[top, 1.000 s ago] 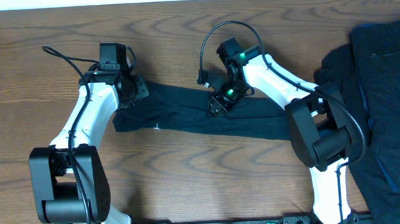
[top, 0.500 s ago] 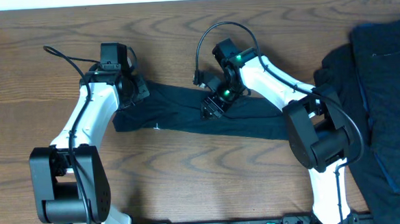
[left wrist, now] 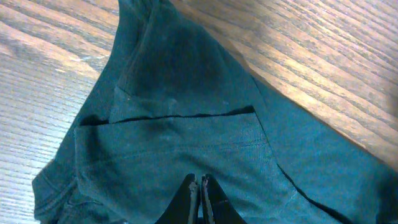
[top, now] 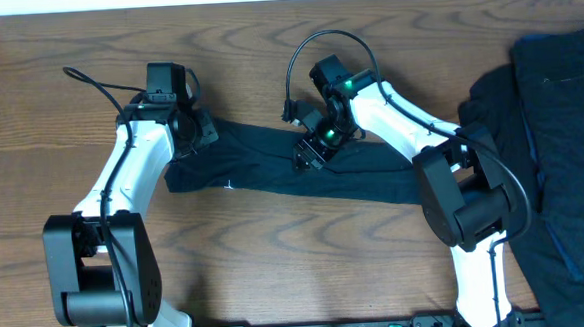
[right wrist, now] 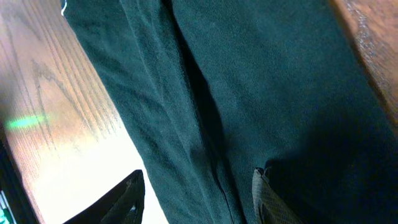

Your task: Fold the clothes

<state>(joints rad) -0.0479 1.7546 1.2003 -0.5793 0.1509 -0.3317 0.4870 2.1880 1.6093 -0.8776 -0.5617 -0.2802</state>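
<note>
**Item: dark garment** (top: 272, 170)
- Location: middle of table (top: 278, 274). Laid out as a long, narrow band from the left claw (top: 200, 130) rightward, passing under the right arm.
- Condition: gathered lengthwise. Overlapping layers, a seam and a sleeve-like flap visible in the left wrist view. Rumpled ridges along its length in the right wrist view. Not a neat rectangle.

**Item: second heap of clothes** (top: 560, 109)
- Location: right edge of table, close to the band.
- Condition: loose, crumpled, unfolded.

**Left claw**
- Fingers pressed together, tips above the cloth at the band's left end.
- Impossible to tell whether a pinch of fabric sits between them.

**Right claw** (right wrist: 199, 202)
- Fingers standing partly apart over the middle of the band.
- Only flat cloth beneath, and no grip visible.

**Progress (judgement)**
- Stage: early to middle.
- Apparently done: one garment drawn out onto the open table and narrowed by a lengthwise fold.
- Left to do: smoothing the ridges, crosswise folds to bring the band down to a compact rectangle, then the whole heap at the right.
- No finished folded piece anywhere in view.
</note>
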